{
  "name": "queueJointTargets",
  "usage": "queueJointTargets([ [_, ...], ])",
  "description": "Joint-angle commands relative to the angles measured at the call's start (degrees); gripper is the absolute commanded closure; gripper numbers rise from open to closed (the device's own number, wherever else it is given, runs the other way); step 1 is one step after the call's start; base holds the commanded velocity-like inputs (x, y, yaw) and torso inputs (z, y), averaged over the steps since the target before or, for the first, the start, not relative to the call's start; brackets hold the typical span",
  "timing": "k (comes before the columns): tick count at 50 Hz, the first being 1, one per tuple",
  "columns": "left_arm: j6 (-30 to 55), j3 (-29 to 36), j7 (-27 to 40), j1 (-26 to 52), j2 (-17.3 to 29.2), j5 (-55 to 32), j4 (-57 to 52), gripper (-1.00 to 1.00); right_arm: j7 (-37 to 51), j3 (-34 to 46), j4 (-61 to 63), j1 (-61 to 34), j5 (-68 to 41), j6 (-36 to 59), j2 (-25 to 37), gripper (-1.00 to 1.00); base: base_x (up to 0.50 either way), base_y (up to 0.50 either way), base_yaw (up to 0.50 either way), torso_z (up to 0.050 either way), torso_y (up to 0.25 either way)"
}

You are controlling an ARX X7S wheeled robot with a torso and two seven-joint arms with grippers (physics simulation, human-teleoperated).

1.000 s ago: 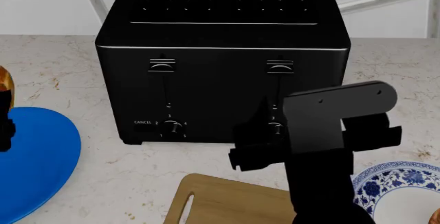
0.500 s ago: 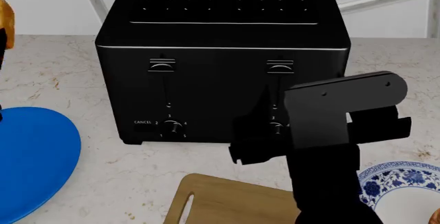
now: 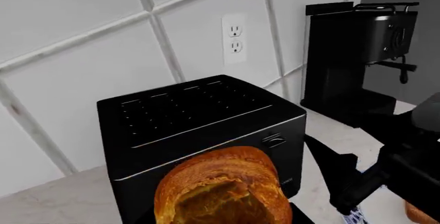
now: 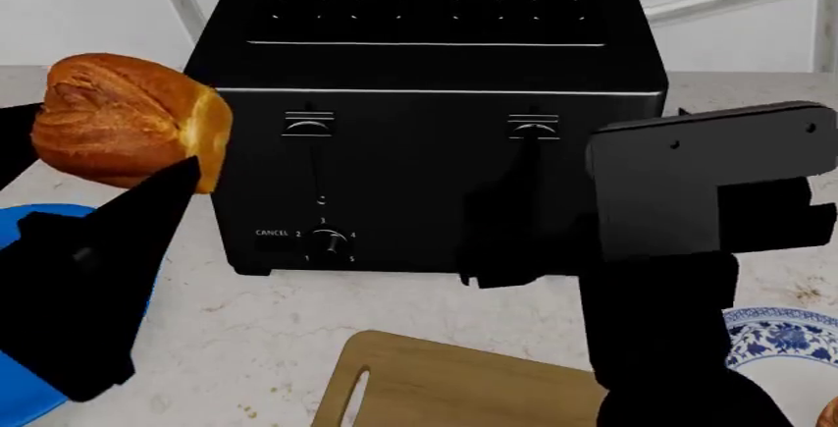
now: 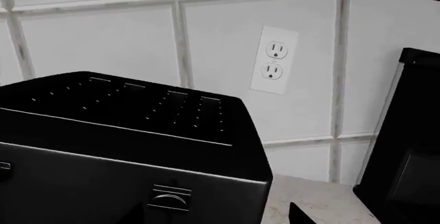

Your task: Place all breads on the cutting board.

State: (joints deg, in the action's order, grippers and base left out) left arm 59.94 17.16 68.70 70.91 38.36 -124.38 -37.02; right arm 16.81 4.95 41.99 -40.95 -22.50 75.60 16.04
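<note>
One bread, a golden-brown crusty chunk, hangs in the air in front of the black toaster's left corner, held in my left gripper, which is shut on it. In the left wrist view the bread fills the space between the jaws. The cutting board, light-tan with a handle slot, lies at the near edge below the toaster. My right gripper hovers above the board in front of the toaster, open and empty; both fingertips show in its wrist view. A sliver of the second bread shows at the far right edge.
A big black toaster stands behind the board. A plain blue plate lies at the left, and a blue-and-white patterned plate at the right. A black coffee machine stands beyond the toaster by the tiled wall with an outlet.
My left gripper has swung in from the left edge towards the right with the bread, which now shows whole. My right arm has risen a little and shifted right.
</note>
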Motion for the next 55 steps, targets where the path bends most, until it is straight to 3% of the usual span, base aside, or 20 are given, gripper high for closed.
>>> queueJointTargets([
  [1, -2.04, 0.79, 0.18, -1.45, -1.92, -0.46, -1.22, 1.0, 15.22, -16.41, 2.45, -8.88, -28.27, 14.36, 1.26, -1.0, 0.0, 0.0, 0.0, 0.0, 0.0],
  [5, -1.85, 0.5, -0.76, -2.59, -1.78, 0.4, -0.8, 1.0, 36.68, -19.4, -2.94, -14.37, -55.12, 14.23, 6.51, -1.0, 0.0, 0.0, 0.0, 0.0, 0.0],
  [9, -2.13, 0.47, -0.82, -2.73, -1.79, 0.43, -0.94, 1.0, 54.5, -17.72, -7.22, -16.95, -74.59, 11.91, 11.83, -1.0, 0.0, 0.0, 0.0, 0.0, 0.0],
  [15, -1.67, 0.43, -1.62, -3.52, -1.61, 1.58, -0.8, 1.0, 70.74, -12.19, -9.02, -17.24, -91.43, 4.1, 23.3, -1.0, 0.0, 0.0, 0.0, 0.0, 0.0],
  [21, -1.37, 0.55, -2.05, -3.62, -1.29, 2.19, -0.27, 1.0, 72.81, -5.93, -6.66, -17.21, -96.43, -6.02, 34.38, -1.0, 0.0, 0.0, 0.0, 0.0, 0.002],
  [22, -1.2, -0.73, -3.34, -6.84, -1.36, 4.38, -2.07, 1.0, 72.94, -4.57, -5.93, -17.71, -97.14, -7.99, 36.65, -1.0, 0.0, 0.0, 0.0, 0.0, 0.0],
  [24, -1.5, 0.12, -2.47, -4.44, -1.21, 2.7, -0.75, 1.0, 72.77, -3.69, -4.95, -17.98, -97.9, -10.99, 39.99, -1.0, 0.0, 0.0, 0.0, 0.0, 0.0],
  [25, -1.01, -0.94, -3.89, -7.71, -1.34, 5.35, -2.33, 1.0, 72.73, -4.25, -4.77, -17.42, -98.12, -12.66, 41.27, -1.0, 0.0, 0.0, 0.0, 0.0, 0.0],
  [26, -1.26, -0.1, -2.95, -5.13, -1.1, 3.49, -0.94, 1.0, 72.77, -4.01, -4.64, -17.22, -98.04, -13.63, 42.91, -1.0, 0.0, 0.0, 0.0, 0.0, 0.0],
  [33, -1.08, -0.75, -4.28, -7.38, -1.27, 5.44, -1.92, 1.0, 72.83, -5.05, -5.13, -15.0, -99.76, -27.29, 49.52, -1.0, 0.0, 0.0, 0.0, 0.0, 0.0],
  [34, -0.75, -1.83, -5.78, -10.4, -1.42, 7.82, -3.34, 1.0, 72.87, -4.8, -5.24, -15.06, -100.52, -29.63, 50.34, -1.0, 0.0, 0.0, 0.0, 0.0, 0.0],
  [41, -0.62, -2.21, -6.74, -11.48, -1.25, 9.06, -3.34, 1.0, 72.93, 8.11, -4.28, -17.37, -99.25, -44.78, 59.39, -1.0, 0.0, 0.0, 0.0, 0.002, 0.001],
  [42, -0.81, -2.24, -6.66, -11.49, -1.12, 8.68, -3.32, 1.0, 73.15, 13.52, -3.84, -19.17, -97.2, -49.1, 63.84, -1.0, 0.0, 0.0, 0.0, 0.0, 0.0],
  [45, -0.77, -2.42, -7.02, -11.73, -0.98, 9.14, -3.1, 1.0, 73.17, 24.79, -3.55, -28.18, -96.75, -52.02, 67.43, -1.0, 0.0, 0.0, 0.0, 0.0, 0.0],
  [55, -0.95, -2.55, -7.75, -12.7, -0.97, 10.03, -3.06, 1.0, 73.15, 47.5, -6.72, -49.09, -105.64, -55.99, 68.1, -1.0, 0.0, 0.0, 0.0, 0.0, 0.0],
])
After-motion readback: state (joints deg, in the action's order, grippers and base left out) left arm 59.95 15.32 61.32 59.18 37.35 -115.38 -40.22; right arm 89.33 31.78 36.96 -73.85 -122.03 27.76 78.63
